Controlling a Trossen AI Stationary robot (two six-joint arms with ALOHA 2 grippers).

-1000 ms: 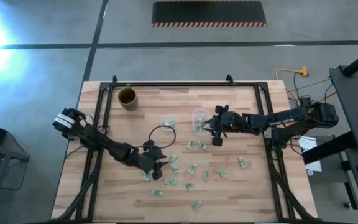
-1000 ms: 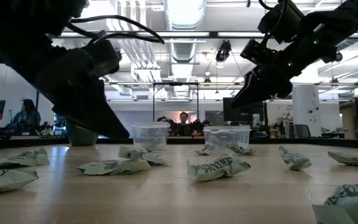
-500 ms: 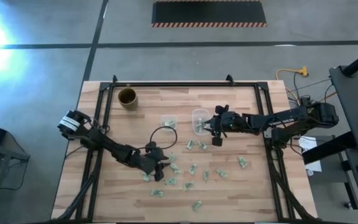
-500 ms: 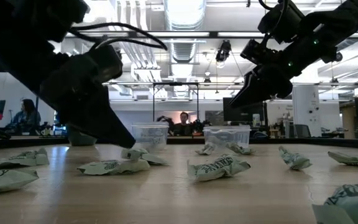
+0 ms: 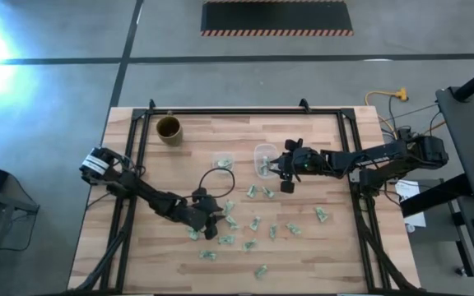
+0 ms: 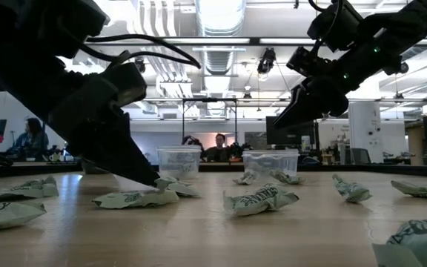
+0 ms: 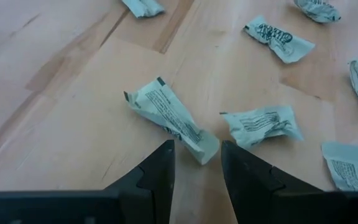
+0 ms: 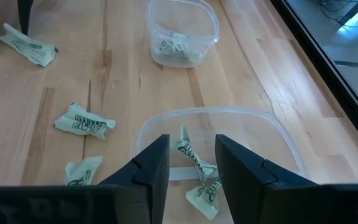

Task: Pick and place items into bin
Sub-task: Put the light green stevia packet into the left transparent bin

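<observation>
The left tool (image 7: pixel 195 163) stands spread around one wrapper (image 7: pixel 171 118) on the bench (image 7: pixel 61 124); the right tool (image 8: pixel 191 163), also spread, hovers over a clear tub (image 8: pixel 272 138).

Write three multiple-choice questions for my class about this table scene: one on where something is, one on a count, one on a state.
1. Where is the brown cup?
A. at the table's far left corner
B. inside a tub
C. among the wrappers

2. How many clear tubs are on the table?
A. one
B. two
C. four

3. What is the left tool doing?
A. clamped shut on a wrapper
C. open, low over a wrapper
B. resting inside a tub

Answers:
1 A, the high view shows it alone near that corner.
2 B, one tub sits beyond the other tub under the right tool.
3 C, its fingers stand apart around the end of a wrapper.
</observation>
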